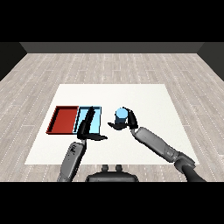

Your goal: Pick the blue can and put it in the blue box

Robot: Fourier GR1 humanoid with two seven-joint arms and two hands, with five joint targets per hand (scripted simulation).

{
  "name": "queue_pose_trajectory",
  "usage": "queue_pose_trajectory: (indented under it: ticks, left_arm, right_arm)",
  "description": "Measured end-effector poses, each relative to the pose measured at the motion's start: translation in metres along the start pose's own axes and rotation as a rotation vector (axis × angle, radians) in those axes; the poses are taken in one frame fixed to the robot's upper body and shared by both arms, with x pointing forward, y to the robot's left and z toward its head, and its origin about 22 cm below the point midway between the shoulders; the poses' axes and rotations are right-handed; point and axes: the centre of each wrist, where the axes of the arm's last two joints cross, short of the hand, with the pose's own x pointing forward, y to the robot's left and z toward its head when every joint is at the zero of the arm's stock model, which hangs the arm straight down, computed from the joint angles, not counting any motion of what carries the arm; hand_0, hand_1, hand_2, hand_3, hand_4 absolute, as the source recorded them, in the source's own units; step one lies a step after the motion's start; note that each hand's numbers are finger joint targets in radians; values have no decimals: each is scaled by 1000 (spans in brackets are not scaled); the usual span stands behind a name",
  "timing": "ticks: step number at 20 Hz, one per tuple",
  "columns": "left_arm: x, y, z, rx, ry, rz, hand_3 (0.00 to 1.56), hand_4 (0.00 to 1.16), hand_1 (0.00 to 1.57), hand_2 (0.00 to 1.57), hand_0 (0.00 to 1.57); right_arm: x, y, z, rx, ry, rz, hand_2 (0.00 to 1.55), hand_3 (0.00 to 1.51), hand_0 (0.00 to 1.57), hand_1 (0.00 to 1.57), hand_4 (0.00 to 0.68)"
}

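Observation:
The blue can (120, 115) stands upright on the white table (148, 100), just right of the light blue tray (97, 114). My right hand (130, 122) is at the can, with its fingers behind it on the right and the thumb curled round its front. The left hand (87, 124) hovers over the light blue tray with straight fingers pointing away from me and the thumb stretched out to the right; it holds nothing. Part of the light blue tray is hidden under that hand.
A red tray (63, 120) lies directly left of the light blue one, sharing a wall with it. Beyond the white table lies grey plank floor (113, 65).

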Motion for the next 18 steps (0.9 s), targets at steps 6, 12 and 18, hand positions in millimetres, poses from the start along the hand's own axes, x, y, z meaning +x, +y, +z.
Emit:
queue_pose_trajectory:
  ticks: [6,12,18]
  left_arm:
    - [-9,-14,-6,-17,18,9,0,0,0,0,0]
    - [-12,-26,-14,-44,33,18,0,0,0,0,0]
    - [-16,-34,-8,-57,41,45,0,0,0,0,0]
  right_arm:
    - [14,-12,-8,2,-48,-2,1460,1390,1501,1501,601]
    - [25,-12,-4,10,-76,-4,1442,1382,1464,1464,583]
    - [36,-15,-6,4,-99,11,1438,1380,1455,1455,595]
